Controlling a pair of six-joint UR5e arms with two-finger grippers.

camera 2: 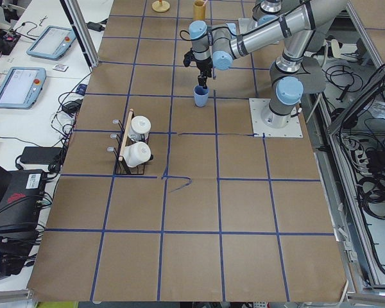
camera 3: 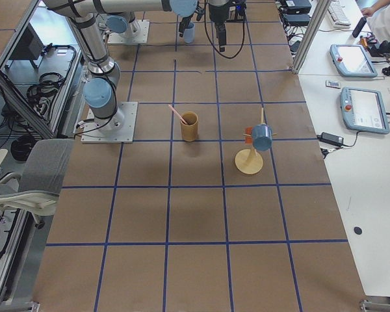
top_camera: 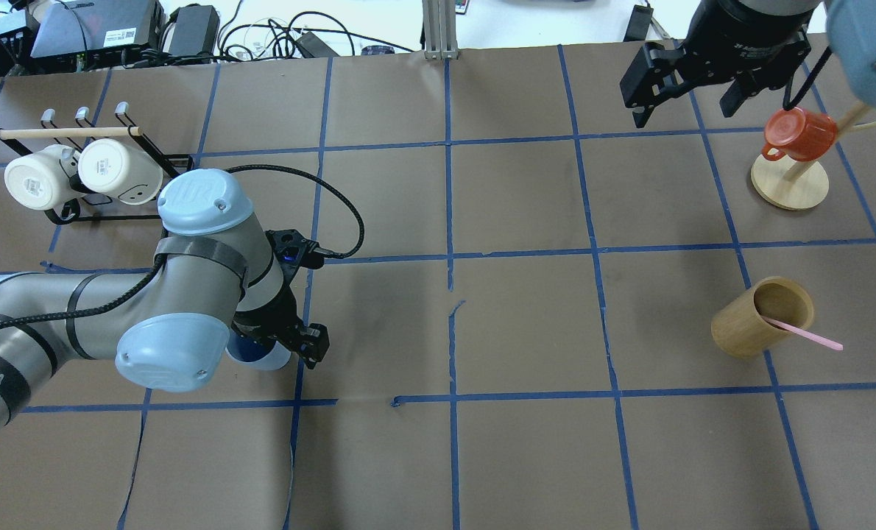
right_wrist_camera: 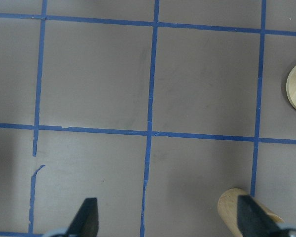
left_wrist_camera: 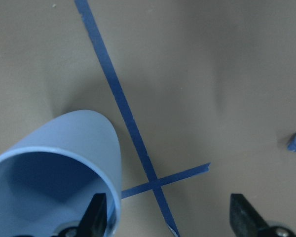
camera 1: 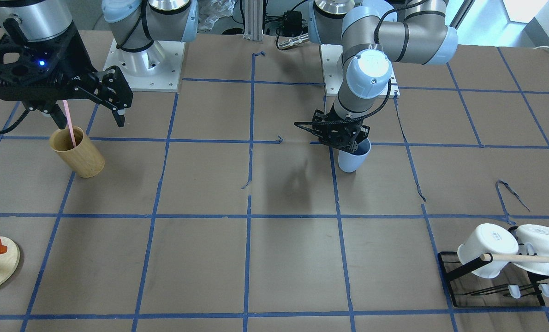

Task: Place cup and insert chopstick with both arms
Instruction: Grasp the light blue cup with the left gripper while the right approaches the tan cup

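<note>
The pale blue cup (camera 1: pixel 351 159) stands on the table under my left gripper (camera 1: pixel 347 142). In the left wrist view the cup (left_wrist_camera: pixel 64 163) is at the lower left. One finger (left_wrist_camera: pixel 95 217) is at the inside of its rim and the other finger (left_wrist_camera: pixel 244 217) is far to the right, so the left gripper (left_wrist_camera: pixel 170 219) is open. The pink chopstick (top_camera: pixel 806 335) leans in the tan wooden cup (top_camera: pixel 762 316). My right gripper (top_camera: pixel 684 107) is open and empty, high above the table beyond that cup.
A black rack (top_camera: pixel 125 136) at the far left holds two white mugs (top_camera: pixel 77 173) on a wooden rod. An orange mug (top_camera: pixel 799 136) hangs on a wooden stand (top_camera: pixel 790 188) near the right gripper. Blue tape lines cross the brown table.
</note>
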